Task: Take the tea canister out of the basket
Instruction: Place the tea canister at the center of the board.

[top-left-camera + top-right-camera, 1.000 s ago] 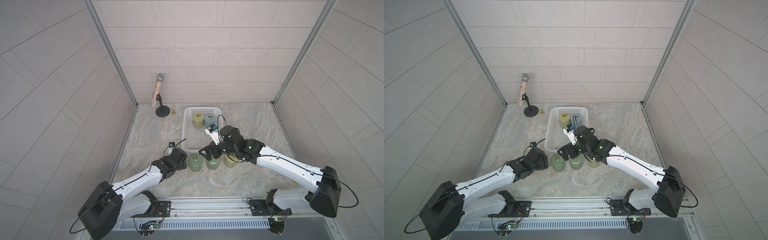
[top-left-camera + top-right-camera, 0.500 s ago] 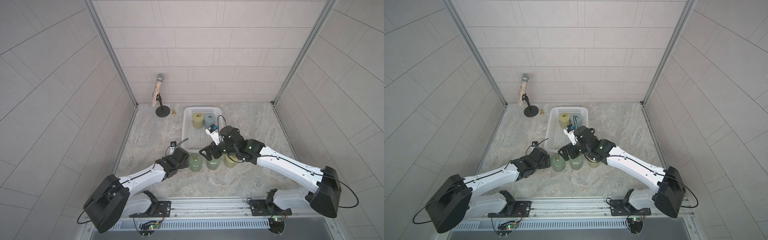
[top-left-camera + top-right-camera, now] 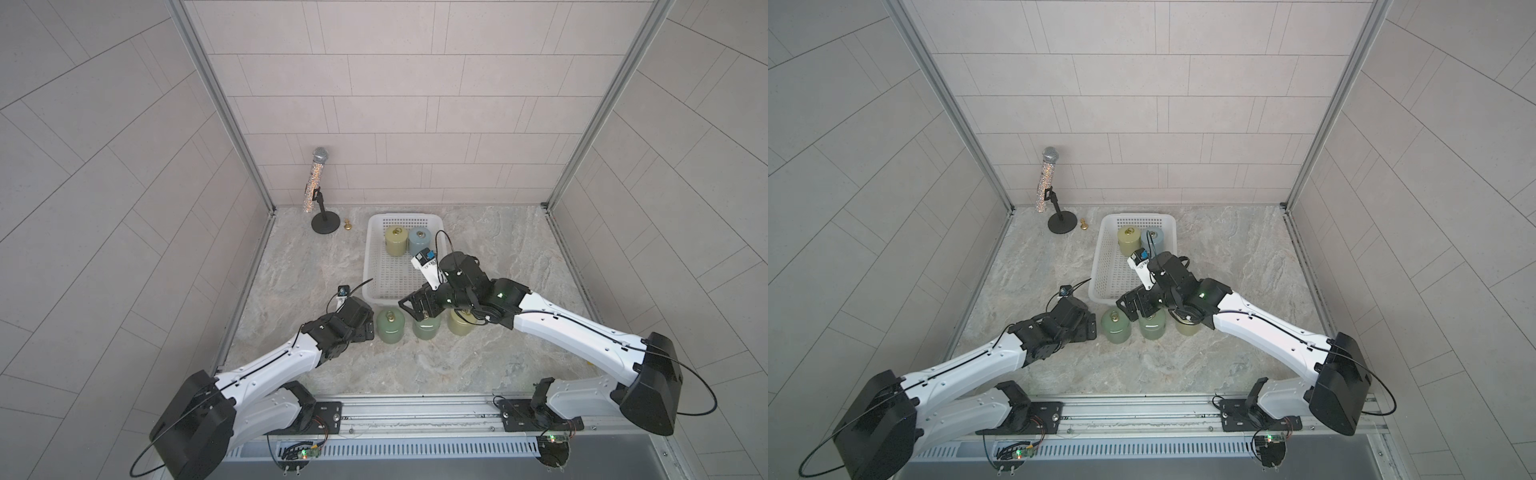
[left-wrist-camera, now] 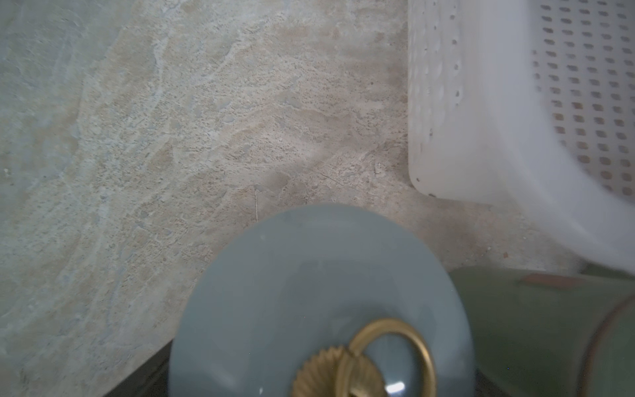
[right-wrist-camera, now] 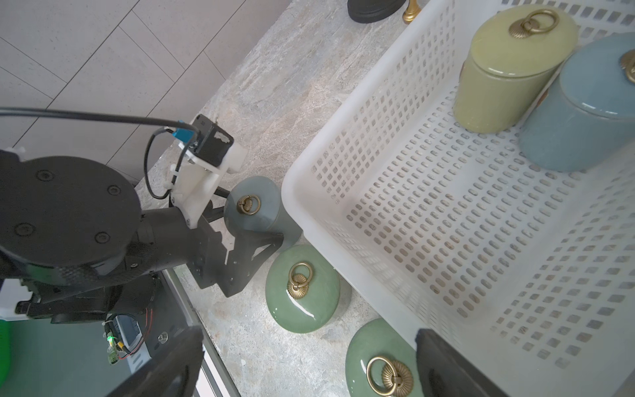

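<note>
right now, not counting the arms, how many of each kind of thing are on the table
tea canisters: 6 (2 inside the basket, 4 outside it)
basket: 1
microphone on its stand: 1
small brass piece: 1
total: 9

A glittery microphone [image 3: 316,178] on a black stand [image 3: 325,224], a small brass knob [image 3: 347,225] just beside.

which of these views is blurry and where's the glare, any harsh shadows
Left wrist view: the near canister lid and the basket rim are soft, while the stone tabletop is sharp. Right wrist view: crisp, with small white glare streaks on the green lid. Both top views: even light, only faint shadows.
</note>
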You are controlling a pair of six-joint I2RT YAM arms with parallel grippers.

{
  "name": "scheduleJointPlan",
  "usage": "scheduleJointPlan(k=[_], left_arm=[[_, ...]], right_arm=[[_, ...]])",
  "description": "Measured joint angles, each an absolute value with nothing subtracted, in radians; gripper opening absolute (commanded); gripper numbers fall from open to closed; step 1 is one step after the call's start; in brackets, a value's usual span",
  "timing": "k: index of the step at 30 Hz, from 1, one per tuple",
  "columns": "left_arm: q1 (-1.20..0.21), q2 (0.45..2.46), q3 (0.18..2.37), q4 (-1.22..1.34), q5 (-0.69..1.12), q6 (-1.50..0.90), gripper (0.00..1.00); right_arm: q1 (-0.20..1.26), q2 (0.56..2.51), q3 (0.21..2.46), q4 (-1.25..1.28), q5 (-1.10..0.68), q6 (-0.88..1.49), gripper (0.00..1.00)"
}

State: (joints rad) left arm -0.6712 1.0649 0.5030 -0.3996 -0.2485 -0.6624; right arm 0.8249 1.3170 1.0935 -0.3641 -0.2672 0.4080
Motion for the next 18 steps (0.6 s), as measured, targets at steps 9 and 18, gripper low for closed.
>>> scheduleJointPlan(k=[9, 18], left_arm=[[-0.671, 0.930, 0.643, -0.623, -0.244, -0.662, 1.00], [-0.671, 0.919, 0.826, -0.744, -0.221, -0.628, 1.00]], right_arm=[[0.817, 1.312, 1.093, -0.363, -0.223, 0.408, 1.00], [0.764, 1.237, 1.074, -0.363, -0.146, 0.417, 1.00]])
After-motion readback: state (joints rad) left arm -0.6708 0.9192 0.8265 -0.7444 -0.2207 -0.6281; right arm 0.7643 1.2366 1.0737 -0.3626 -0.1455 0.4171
